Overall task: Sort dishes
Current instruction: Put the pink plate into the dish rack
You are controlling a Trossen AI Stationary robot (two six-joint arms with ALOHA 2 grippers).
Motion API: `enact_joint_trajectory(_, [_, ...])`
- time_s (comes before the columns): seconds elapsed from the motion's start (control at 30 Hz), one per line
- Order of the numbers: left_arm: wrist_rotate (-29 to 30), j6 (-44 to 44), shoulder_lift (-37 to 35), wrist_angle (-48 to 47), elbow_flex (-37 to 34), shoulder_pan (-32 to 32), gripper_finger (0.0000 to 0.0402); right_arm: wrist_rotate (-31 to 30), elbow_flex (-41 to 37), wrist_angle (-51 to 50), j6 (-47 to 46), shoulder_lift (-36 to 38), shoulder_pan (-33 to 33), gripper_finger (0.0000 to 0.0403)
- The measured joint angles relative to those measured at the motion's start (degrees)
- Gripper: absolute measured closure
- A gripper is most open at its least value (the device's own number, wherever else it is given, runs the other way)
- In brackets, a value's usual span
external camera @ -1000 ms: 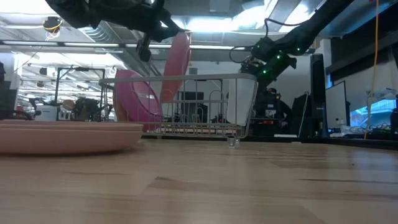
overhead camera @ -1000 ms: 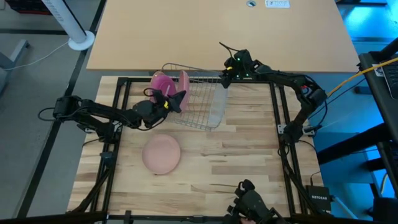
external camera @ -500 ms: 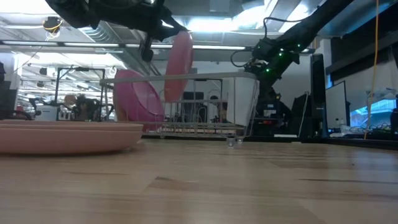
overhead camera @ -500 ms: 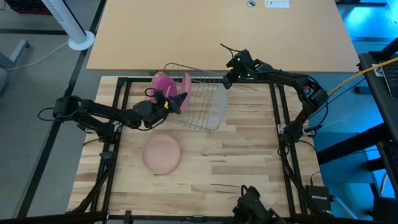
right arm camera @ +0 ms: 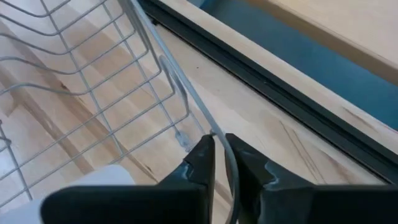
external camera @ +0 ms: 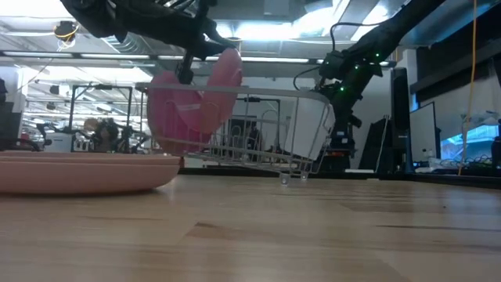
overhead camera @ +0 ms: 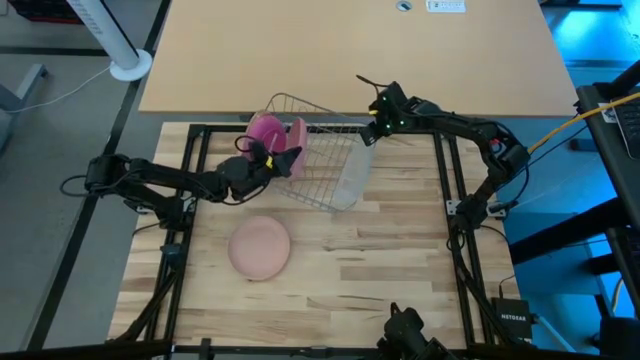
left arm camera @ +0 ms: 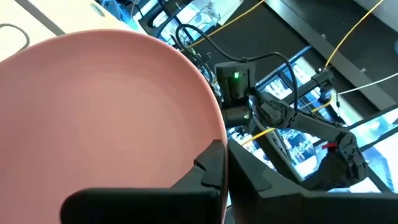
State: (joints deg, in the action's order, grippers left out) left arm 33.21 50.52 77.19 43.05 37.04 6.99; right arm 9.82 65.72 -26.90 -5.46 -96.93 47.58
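A magenta plate (overhead camera: pixel 264 130), two pale pink plates (overhead camera: pixel 260 247) (overhead camera: pixel 297 133), a silver wire rack (overhead camera: pixel 330 165), and black arms.

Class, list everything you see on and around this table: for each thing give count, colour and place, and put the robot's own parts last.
Plates: three. Pale pink, flat on the table's near left; magenta, on edge in the rack's left end; salmon pink, on edge beside it, held.
Rack: one, silver wire, far middle of the table, tilted, its left side raised.
Tray: one, translucent, at the rack's right end.
Table: one, light wood, dark frame round it.
Left pincer: dark, shut on the salmon pink plate's rim.
Right pincer: dark, shut on the rack's far right rim wire.
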Motion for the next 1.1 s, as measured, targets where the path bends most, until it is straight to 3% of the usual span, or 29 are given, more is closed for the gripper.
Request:
enact_joint_trajectory(0.37, [-7.9, 3.3, 0.2, 1.2, -0.2, 3.7, 0.0401, -0.4, -0.3, 3.5, 0.3, 2.4, -0.4, 0.0352])
enact_joint_trajectory(0.63, [-8.6, 3.2, 0.2, 2.0, -0.2, 3.9, 0.0401, -0.6, -0.3, 4.1, 0.1, 2.4, -0.4, 0.0351])
enact_joint_trajectory(0.97, [-9.2, 8.0, -0.1, -5.5, 0.2, 5.4, 0.0401, -0.6, -0.3, 4.4, -0.1, 2.5, -0.4, 0.035])
enact_joint_trajectory(1.1, [-6.8, 9.1, -0.4, -5.4, 0.2, 5.5, 0.0401, -0.3, -0.3, 4.4, -0.1, 2.5, -0.4, 0.035])
